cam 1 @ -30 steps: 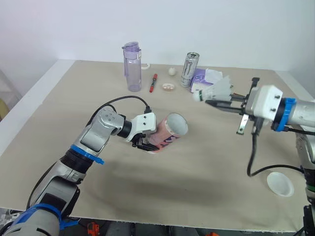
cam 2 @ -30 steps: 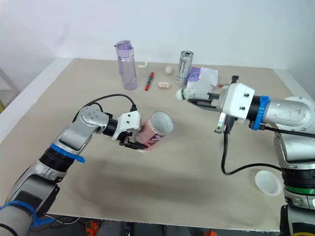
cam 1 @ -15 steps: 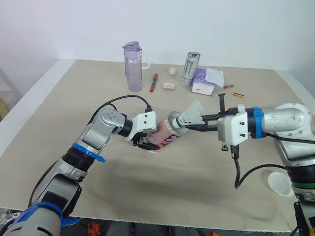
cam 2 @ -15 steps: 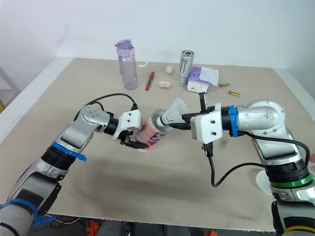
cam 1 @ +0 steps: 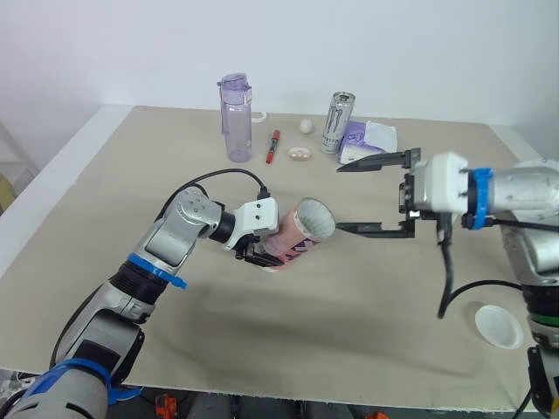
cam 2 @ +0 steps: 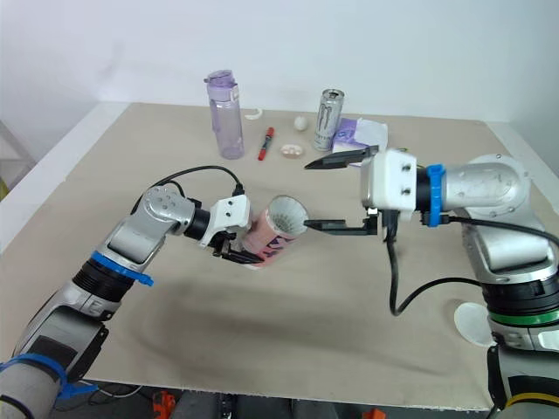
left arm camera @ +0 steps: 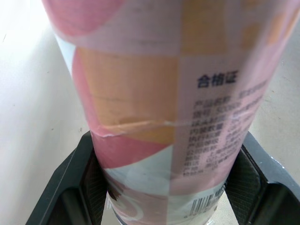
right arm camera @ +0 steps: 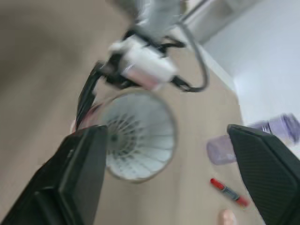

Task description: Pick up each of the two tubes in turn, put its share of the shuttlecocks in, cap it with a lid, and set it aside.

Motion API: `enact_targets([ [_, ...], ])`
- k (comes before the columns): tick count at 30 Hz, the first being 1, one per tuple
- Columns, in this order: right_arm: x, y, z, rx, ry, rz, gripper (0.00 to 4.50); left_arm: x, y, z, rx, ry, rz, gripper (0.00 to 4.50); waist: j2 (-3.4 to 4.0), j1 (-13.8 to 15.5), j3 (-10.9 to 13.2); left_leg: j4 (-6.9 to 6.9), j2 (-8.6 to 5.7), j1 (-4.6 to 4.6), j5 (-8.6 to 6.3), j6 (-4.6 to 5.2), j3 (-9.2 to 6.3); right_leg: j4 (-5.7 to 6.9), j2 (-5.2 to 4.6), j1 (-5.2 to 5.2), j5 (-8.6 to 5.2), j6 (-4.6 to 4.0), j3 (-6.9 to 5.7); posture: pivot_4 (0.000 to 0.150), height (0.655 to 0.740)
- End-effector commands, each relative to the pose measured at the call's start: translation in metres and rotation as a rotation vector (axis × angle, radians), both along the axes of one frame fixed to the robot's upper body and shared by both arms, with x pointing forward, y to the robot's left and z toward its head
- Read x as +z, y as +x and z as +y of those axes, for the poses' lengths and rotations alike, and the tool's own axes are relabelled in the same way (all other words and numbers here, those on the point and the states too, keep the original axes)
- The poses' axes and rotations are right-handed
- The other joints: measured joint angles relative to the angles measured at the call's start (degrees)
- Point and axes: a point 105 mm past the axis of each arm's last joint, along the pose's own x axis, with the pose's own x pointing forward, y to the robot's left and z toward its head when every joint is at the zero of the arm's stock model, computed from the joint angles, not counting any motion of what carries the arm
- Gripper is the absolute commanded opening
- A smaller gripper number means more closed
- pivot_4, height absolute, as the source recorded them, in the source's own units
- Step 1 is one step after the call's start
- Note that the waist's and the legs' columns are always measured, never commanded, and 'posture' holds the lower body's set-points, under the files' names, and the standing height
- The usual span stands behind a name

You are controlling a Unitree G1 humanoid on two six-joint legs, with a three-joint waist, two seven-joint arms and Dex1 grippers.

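Filling step in hand: we see the left gripper [cam 1: 255, 254] pinching the pink tube [cam 1: 301, 232] tilted over the table [cam 1: 131, 175], 1 shuttlecock [right arm camera: 136, 126] seated in its mouth, the right gripper [cam 1: 341, 199] spread empty just beside it; next we'd likely push the shuttlecock further in.

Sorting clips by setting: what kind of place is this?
Likely a robotics lab bench: a plain table against a bare white wall, scattered props like a water bottle and drink can, and the left pincer gripping a tube.
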Motion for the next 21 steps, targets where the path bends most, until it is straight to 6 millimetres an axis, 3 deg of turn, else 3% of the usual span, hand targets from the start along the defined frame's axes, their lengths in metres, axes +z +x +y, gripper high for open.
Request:
enact_targets([
  [1,0.021,0.002,-0.01,-0.074,0.081,0.136,4.32,-0.007,0.003,0.003,0.031,0.031,0.0,3.12,0.0,0.0,0.0,0.0,0.0,0.0,0.0,0.0,0.0,0.0,-0.02,-0.01,0.0,0.0,-0.01,0.15,0.74],
  [4,0.014,0.007,-0.001,-0.07,-0.016,0.166,3.94,-0.006,0.003,0.001,0.024,0.03,-0.003,3.12,0.0,-0.01,0.0,-0.01,0.01,0.0,0.0,0.0,0.0,0.0,-0.03,-0.03,-0.01,0.0,-0.04,0.15,0.74],
  [9,0.002,0.008,0.009,-0.033,-0.141,0.183,2.04,-0.004,0.004,-0.002,0.018,0.024,-0.007,3.12,0.01,0.04,0.0,-0.01,0.0,-0.01,0.0,0.0,0.02,-0.01,-0.02,-0.07,-0.19,0.29,-0.07,0.15,0.74],
  [10,0.001,0.008,0.01,-0.028,-0.154,0.184,1.92,-0.004,0.004,-0.002,0.018,0.023,-0.007,3.12,0.01,0.05,0.0,-0.01,0.01,-0.03,0.0,0.0,0.02,-0.01,-0.04,-0.07,-0.2,0.29,-0.11,0.15,0.74],
  [11,-0.001,0.008,0.011,-0.021,-0.172,0.2,1.31,-0.004,0.004,-0.002,0.019,0.021,-0.007,3.12,0.01,0.06,0.0,-0.01,0.0,-0.05,0.0,0.0,0.03,-0.03,-0.06,-0.08,-0.2,0.28,-0.11,0.15,0.74],
  [13,-0.006,0.01,0.016,-0.005,-0.202,0.224,1.07,-0.005,0.003,-0.003,0.018,0.018,-0.003,3.12,0.01,0.06,0.0,-0.01,-0.01,-0.07,0.0,0.0,0.07,-0.02,-0.11,-0.09,-0.19,0.26,-0.09,0.15,0.74],
  [14,-0.007,0.012,0.019,0.001,-0.21,0.235,0.31,-0.005,0.002,-0.003,0.017,0.018,-0.002,3.12,0.01,0.06,0.0,-0.01,-0.03,-0.08,0.0,0.0,0.06,-0.02,-0.13,-0.1,-0.19,0.26,-0.1,0.15,0.74],
  [21,-0.024,0.026,0.029,0.024,-0.365,0.204,0.12,-0.004,0.003,-0.005,0.015,0.013,-0.006,3.12,0.01,0.0,0.0,-0.01,-0.12,-0.11,0.0,0.0,0.06,-0.02,-0.19,-0.08,-0.18,0.24,-0.17,0.15,0.74],
])
